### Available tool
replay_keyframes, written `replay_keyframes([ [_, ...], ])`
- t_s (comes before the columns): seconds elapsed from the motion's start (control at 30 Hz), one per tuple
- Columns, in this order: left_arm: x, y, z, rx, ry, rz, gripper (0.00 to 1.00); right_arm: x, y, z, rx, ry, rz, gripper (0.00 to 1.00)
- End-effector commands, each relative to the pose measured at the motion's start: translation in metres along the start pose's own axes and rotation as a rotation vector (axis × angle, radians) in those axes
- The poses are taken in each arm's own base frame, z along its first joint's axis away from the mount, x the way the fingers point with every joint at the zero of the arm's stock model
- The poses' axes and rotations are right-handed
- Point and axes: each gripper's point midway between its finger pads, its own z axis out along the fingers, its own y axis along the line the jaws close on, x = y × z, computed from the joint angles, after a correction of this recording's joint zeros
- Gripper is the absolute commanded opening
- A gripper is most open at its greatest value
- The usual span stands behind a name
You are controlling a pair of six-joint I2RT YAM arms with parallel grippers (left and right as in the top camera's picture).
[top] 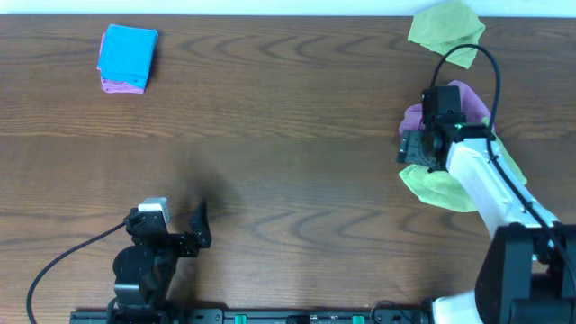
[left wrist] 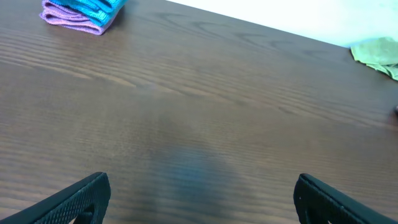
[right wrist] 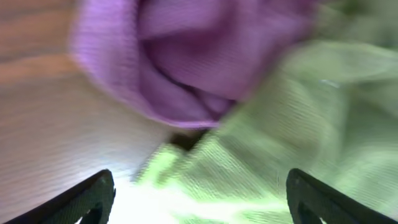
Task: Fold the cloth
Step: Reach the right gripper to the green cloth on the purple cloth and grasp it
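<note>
Folded blue-and-purple stack [top: 128, 59] far left (done, seemingly); right jaws apart over crumpled purple cloth [right wrist: 186, 56] on green cloth [top: 441, 187], both unfolded; left jaws apart, idle

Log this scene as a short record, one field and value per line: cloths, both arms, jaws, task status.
folded stack: blue cloth on a pink cloth, far left of the table
loose cloths: purple cloth bunched against a green cloth, right side; second green cloth at far right corner
left gripper: jaws open, over bare wood, holding nothing
right gripper: jaws open, above the purple and green cloths
view quality: right wrist view blurred
task status: purple cloth crumpled, not yet folded
</note>
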Motion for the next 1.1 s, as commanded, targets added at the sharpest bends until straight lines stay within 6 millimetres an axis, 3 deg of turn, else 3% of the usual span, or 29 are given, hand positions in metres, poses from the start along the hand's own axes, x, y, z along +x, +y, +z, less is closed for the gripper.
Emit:
replay_keyframes([
  [0.0,0.008,0.004,0.003,-0.011,0.014,0.0,0.95,-0.025,-0.038,-0.021,0.135,-0.103,0.116,0.88],
  [0.3,0.007,0.004,0.003,-0.01,0.014,0.0,0.95,0.0,-0.105,-0.007,0.199,0.024,0.349,0.81],
  [0.5,0.008,0.004,0.003,-0.01,0.014,0.0,0.96,0.007,-0.115,0.004,0.155,0.072,0.413,0.79],
  [0.73,0.008,0.004,0.003,-0.01,0.014,0.0,0.95,0.025,-0.106,0.03,0.131,0.18,0.402,0.79],
  [0.8,0.007,0.004,0.003,-0.01,0.014,0.0,0.95,0.029,-0.105,0.036,0.135,0.204,0.396,0.68],
  [0.97,0.007,0.004,0.003,-0.01,0.014,0.0,0.96,0.037,-0.103,0.048,0.143,0.244,0.386,0.09],
  [1.0,0.008,0.004,0.003,-0.01,0.014,0.0,0.96,0.038,-0.102,0.049,0.144,0.251,0.385,0.01],
  [1.07,0.008,0.004,0.003,-0.011,0.014,0.0,0.95,0.039,-0.102,0.051,0.145,0.258,0.383,0.01],
])
